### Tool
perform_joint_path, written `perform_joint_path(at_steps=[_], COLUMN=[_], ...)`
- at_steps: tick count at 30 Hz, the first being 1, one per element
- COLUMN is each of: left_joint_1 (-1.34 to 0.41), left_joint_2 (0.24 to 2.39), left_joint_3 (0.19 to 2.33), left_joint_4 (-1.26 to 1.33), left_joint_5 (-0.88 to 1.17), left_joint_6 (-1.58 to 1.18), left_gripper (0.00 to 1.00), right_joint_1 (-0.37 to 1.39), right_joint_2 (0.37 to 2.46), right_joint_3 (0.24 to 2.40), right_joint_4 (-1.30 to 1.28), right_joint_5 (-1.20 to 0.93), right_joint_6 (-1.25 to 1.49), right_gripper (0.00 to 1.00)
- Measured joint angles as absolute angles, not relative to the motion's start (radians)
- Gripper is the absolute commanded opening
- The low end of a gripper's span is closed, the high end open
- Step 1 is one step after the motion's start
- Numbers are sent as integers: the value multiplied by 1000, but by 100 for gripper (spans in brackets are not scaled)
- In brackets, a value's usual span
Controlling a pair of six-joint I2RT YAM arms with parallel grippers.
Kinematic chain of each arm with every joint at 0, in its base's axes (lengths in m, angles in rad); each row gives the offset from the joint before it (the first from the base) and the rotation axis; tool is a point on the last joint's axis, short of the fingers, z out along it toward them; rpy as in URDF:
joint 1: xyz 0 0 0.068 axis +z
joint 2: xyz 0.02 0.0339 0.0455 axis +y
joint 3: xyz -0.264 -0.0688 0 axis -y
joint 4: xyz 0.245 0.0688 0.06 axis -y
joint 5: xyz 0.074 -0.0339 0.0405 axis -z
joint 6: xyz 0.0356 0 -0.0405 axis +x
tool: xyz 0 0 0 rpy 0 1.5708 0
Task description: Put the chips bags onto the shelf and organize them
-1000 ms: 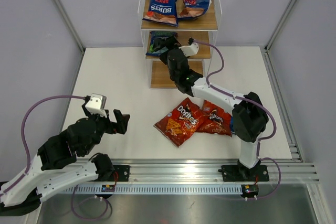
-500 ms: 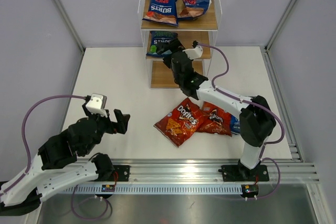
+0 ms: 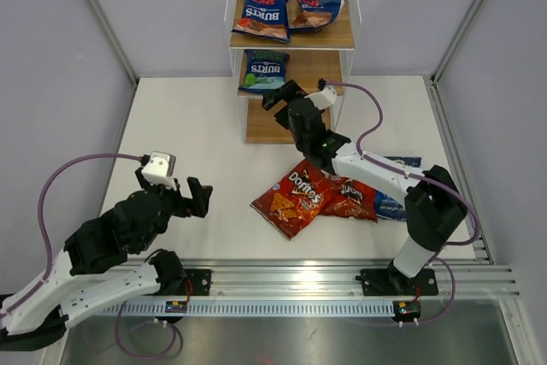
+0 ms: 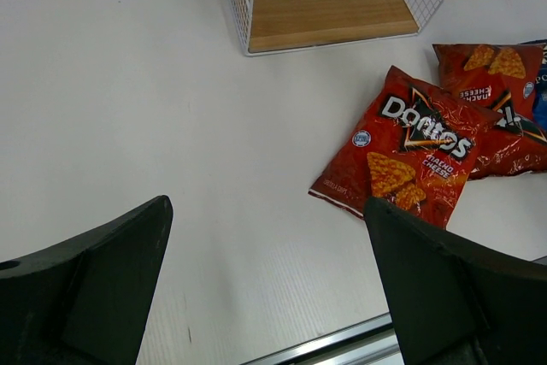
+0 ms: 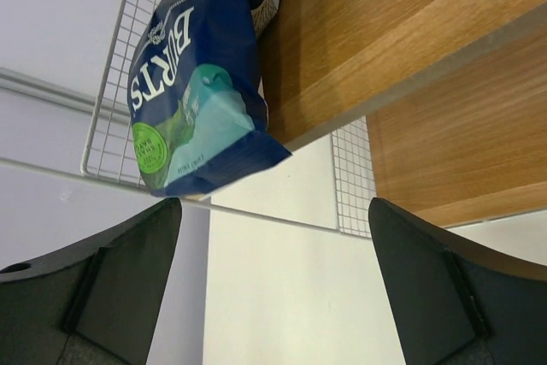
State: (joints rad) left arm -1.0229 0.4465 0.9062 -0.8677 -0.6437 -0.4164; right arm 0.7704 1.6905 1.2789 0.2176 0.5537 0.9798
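**Right end effector** (image 3: 280, 96): fingers spread, holding nothing. It sits at the centre of the top view, just in front of the shelf's middle tier. Its own wrist view shows both fingers wide apart at the lower corners.

**Left end effector** (image 3: 195, 198): fingers spread, empty. It is at the lower left of the top view, above the tabletop (image 3: 197, 126) and well apart from every bag.

**Shelf** (image 3: 338, 36): three wooden tiers, upper centre of the top view.
- Top tier: a Burts bag (image 3: 262, 11) and a second dark blue bag (image 3: 316, 2) lie side by side.
- Middle tier: a green-patch Burts bag (image 3: 263, 71) lies at the left end, free of the fingers. The board to its right is bare.
- Bottom tier: no bag is seen on it.

**Tabletop, centre right of the top view**
- The front Doritos bag (image 3: 293, 198) has its edge lying over the rear Doritos bag (image 3: 350, 196).
- A blue bag (image 3: 395, 204) lies just beside them, partly hidden under the right forearm.

**Step in hand (judged):** the middle-tier placement looks finished, which makes three bags shelved and three left.

**Next move (judged):**
- The right arm draws clear of the shelf frame and comes down on the front Doritos bag, the uppermost of the pair.
- It pinches that bag at an edge so the slick foil does not slip.
- It carries the bag to the bare part of the middle tier or to the bottom tier.
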Motion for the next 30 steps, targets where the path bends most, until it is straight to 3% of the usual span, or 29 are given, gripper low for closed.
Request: perform_joint_path(at_steps=[13,20,30], left_joint_1=[-1023,-1023,-1023], left_joint_2=[455,487,744], left_joint_3=[906,837,754], left_joint_4=[-873,-741,-492], left_joint_5=[-627,-499,-252], left_joint_6=[-472,-526,-580], left_gripper=[99,99,99], right_joint_1=[770,760,382], right_joint_2=[1350,1210,1131], right_joint_3=[990,933,845], right_joint_4=[175,-87,-348], right_joint_5=[542,567,494], right_joint_6=[654,573,611], right_gripper=[99,100,100])
